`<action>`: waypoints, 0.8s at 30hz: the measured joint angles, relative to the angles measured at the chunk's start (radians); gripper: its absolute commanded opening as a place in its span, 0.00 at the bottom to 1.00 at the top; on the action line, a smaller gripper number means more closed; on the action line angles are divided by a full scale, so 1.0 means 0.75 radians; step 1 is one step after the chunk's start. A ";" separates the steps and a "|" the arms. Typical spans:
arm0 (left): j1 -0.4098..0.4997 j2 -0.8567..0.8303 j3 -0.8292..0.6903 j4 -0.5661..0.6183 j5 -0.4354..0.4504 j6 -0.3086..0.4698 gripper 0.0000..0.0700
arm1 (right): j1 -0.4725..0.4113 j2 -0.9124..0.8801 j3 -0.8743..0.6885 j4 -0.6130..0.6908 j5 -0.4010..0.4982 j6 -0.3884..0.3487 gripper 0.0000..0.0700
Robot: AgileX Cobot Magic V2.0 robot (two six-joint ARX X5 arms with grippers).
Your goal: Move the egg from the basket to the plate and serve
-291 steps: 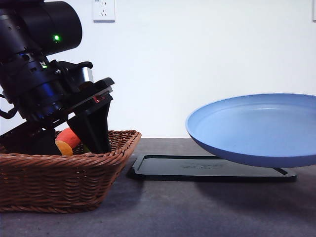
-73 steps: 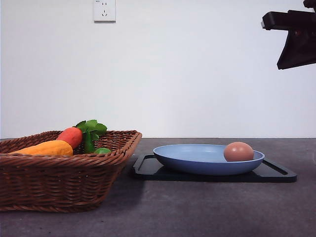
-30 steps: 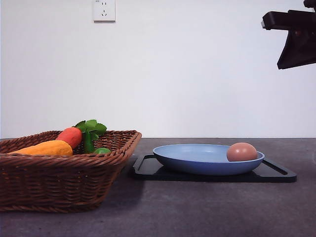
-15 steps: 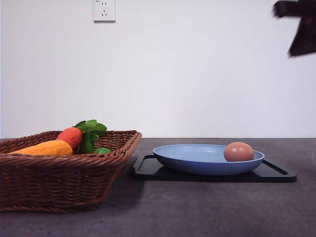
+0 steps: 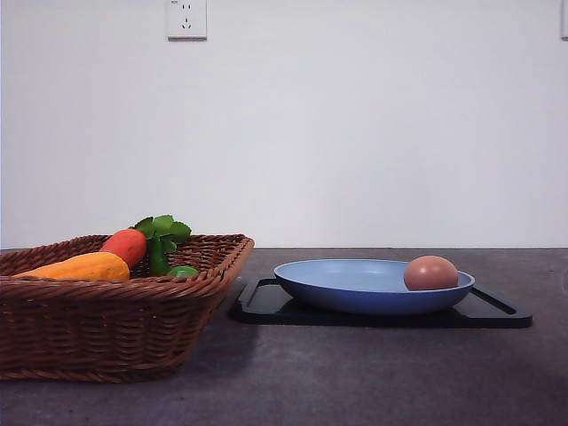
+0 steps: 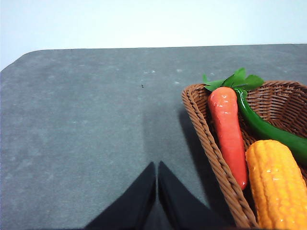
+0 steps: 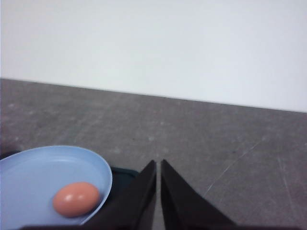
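The brownish-pink egg [image 5: 430,272] lies in the light-blue plate [image 5: 355,280], near its right rim; the right wrist view shows the egg [image 7: 76,199] and the plate [image 7: 33,172] too. That plate rests on a flat black tray [image 5: 266,303]. The wicker basket [image 5: 115,315] stands at the front left, and its rim [image 6: 206,134] appears in the left wrist view. My left gripper [image 6: 157,170] is shut and empty above bare table beside the basket. My right gripper [image 7: 158,167] is shut and empty, off to the side of the plate.
A carrot [image 5: 126,246] with green leaves, a yellow corn cob [image 5: 75,266] and a green item [image 5: 184,271] lie in the basket. A white wall with a socket [image 5: 186,18] closes the back. Dark grey table [image 5: 373,382] stretches in front.
The right arm, seen at the upper right of the front view half a second ago, has gone out of that view. The egg rocked slightly in the plate.
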 measured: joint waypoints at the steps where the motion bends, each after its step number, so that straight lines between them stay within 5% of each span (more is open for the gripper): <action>1: 0.000 0.000 0.000 0.000 0.000 0.000 0.00 | -0.025 -0.027 -0.015 -0.004 -0.017 0.000 0.00; 24: 0.000 0.000 0.000 0.000 0.000 0.000 0.00 | -0.161 -0.222 -0.187 -0.243 -0.162 0.047 0.00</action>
